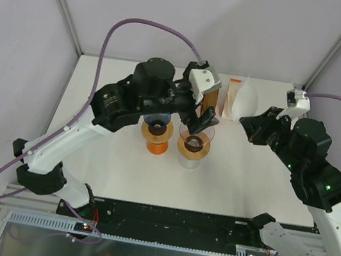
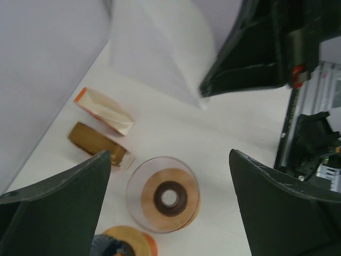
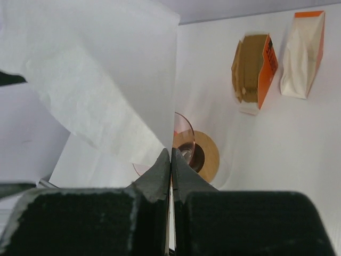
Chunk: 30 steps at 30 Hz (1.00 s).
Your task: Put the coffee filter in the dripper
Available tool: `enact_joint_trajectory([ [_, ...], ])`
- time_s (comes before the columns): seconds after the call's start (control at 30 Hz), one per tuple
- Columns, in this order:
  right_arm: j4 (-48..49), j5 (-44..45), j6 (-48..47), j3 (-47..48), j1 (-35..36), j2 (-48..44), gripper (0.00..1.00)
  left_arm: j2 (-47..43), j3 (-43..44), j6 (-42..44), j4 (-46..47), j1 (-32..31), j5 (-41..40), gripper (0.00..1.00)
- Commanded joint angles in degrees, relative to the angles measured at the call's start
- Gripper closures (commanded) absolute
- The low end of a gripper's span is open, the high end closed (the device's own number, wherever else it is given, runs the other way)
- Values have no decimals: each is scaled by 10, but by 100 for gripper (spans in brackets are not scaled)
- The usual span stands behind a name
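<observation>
Our left gripper (image 2: 168, 159) hangs spread above the glass dripper (image 2: 162, 198) on the table (image 2: 240, 128). At the dripper's two o'clock, our right gripper (image 3: 170, 156) pinches the white coffee filter (image 3: 106, 74), apart from the dripper.

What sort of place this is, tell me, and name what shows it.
Probably a robotics lab test cell, not a kitchen: a white table boxed in by plain panels on metal posts, two cabled arms bolted at its edge, and staged coffee gear, a dripper and filter packs.
</observation>
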Motion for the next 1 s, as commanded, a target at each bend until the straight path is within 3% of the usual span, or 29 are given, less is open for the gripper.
enact_joint_trajectory([
  [0.0,64,55,28,-8,24,3,100,25,64,-32,2,-11,34,2],
  [0.1,73,60,31,-12,36,7,100,42,97,-41,3,-16,35,1],
  [0.33,96,81,33,-19,65,13,100,90,120,-13,22,-20,-84,2],
  [0.53,100,88,28,-20,83,16,100,105,121,-2,43,-20,-131,17],
  [0.63,99,87,25,-20,88,17,100,109,123,2,51,-20,-147,34],
  [0.83,93,89,5,-21,91,25,100,99,97,3,59,-20,-148,91],
  [0.93,96,89,-13,-24,92,28,99,89,77,6,61,-20,-150,99],
  [0.97,97,93,-17,-24,92,30,93,87,68,7,61,-20,-150,99],
])
